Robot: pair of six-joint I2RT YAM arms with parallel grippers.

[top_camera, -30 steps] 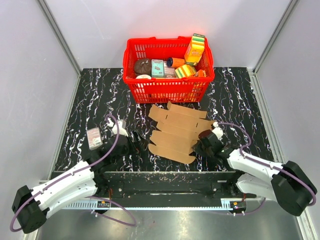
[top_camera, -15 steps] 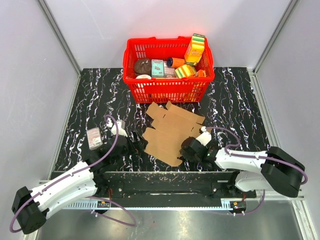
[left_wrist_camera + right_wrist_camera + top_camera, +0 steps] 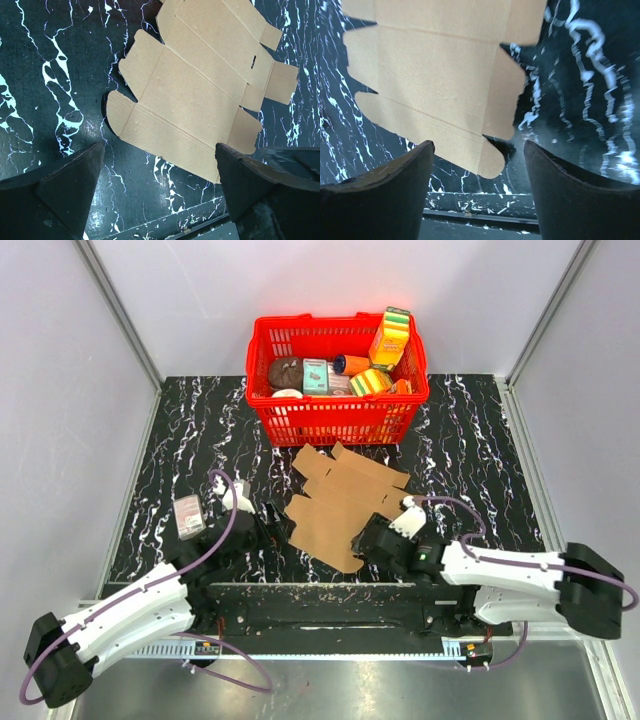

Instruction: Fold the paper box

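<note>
From above, the unfolded paper box (image 3: pixel 345 502) lies flat on the desk (image 3: pixel 470 440), between the left hand (image 3: pixel 272 522) and the right hand (image 3: pixel 362 542). Left wrist: the left hand gapes wide, holding nothing. Right wrist: the right hand is spread wide and empty, with the box's corner lying loose in its gap.

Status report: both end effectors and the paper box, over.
Left end effector open. Right end effector open. Paper box flat, unfolded. Basket beyond, not blocking.
</note>
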